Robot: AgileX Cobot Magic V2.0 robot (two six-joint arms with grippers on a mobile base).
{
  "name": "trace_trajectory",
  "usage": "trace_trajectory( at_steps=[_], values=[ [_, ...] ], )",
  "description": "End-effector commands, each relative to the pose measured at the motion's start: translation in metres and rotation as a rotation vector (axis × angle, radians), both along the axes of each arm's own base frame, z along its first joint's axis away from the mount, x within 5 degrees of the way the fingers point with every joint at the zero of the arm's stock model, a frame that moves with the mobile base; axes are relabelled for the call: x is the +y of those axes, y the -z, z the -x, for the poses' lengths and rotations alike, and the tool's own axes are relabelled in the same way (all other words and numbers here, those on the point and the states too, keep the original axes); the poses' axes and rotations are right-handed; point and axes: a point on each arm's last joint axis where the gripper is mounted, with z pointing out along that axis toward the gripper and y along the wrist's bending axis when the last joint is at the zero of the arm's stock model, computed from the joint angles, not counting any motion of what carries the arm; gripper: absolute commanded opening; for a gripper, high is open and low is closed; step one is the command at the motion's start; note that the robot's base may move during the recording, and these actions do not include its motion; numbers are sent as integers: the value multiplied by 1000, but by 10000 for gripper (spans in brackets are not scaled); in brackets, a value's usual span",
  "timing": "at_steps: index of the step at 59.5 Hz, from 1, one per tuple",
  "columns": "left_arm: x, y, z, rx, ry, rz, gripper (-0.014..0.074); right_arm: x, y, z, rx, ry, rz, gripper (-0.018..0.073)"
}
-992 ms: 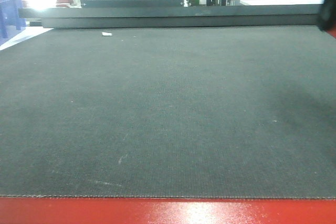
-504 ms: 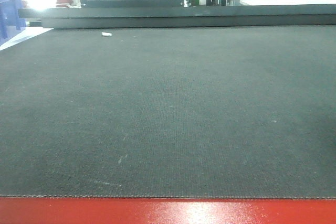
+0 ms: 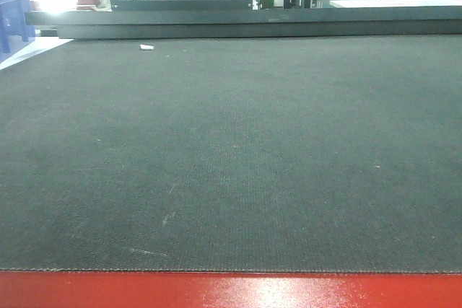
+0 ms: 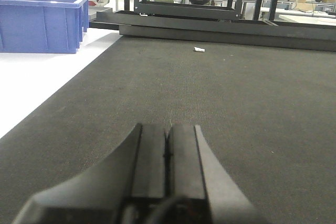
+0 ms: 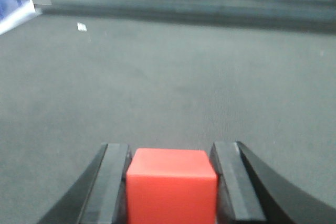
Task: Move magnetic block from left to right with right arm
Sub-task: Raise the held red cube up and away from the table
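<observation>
One white scrap (image 4: 199,50) on the mat (image 3: 231,142); right pincer (image 5: 170,149) clamps magnetic block (image 5: 171,187), left pincer (image 4: 167,129) together.

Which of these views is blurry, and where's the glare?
Right wrist view: soft all over, even the red magnetic block. Left wrist view: sharp. Front view: blown-out white at top left, sheen on the red table edge.

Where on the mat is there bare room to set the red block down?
Nearly everywhere: the mat lies bare from the red table edge to the black rail. The only clutter is a white scrap near the far left corner. The right gripper holds the magnetic block; the right half shows nothing in the way.
</observation>
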Motion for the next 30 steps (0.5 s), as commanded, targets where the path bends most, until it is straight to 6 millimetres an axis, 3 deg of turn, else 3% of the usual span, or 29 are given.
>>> trace_trajectory(
  at_steps=[1, 30],
  values=[
    [0, -5, 1, -93, 5, 7, -116, -1, -15, 3, -107, 1, -4, 147],
    [0, -5, 1, -93, 5, 7, -116, -1, -15, 3, -106, 1, -4, 147]
  ],
)
